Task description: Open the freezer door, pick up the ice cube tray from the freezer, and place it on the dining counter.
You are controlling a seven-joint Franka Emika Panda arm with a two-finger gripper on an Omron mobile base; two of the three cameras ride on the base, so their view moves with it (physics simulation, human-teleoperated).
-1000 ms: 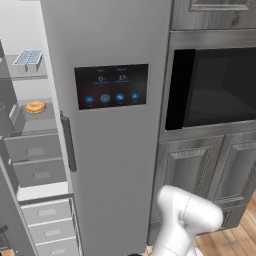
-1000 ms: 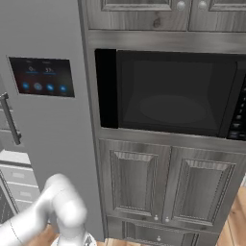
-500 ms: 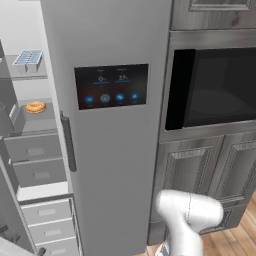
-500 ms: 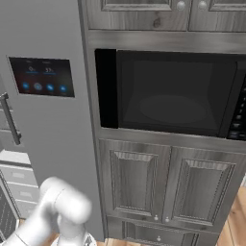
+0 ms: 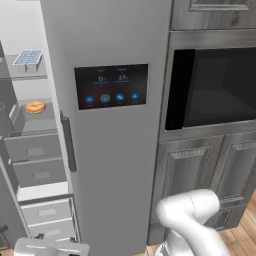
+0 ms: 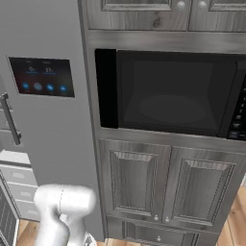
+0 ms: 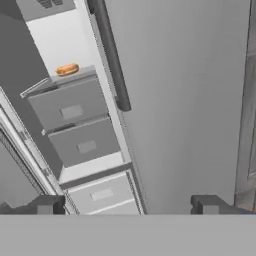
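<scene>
— Lately changed? Arm folded lower over the last second, elbow sinking in both base views; scene otherwise fixed. Probably repositioning for the reach inside.

— Freezer? Already open. Ice cube tray on the upper shelf, donut one shelf below, drawers beneath.

— Gripper? Spread wide, holding nothing, touching nothing; aimed low at the drawers, well under the tray.
</scene>
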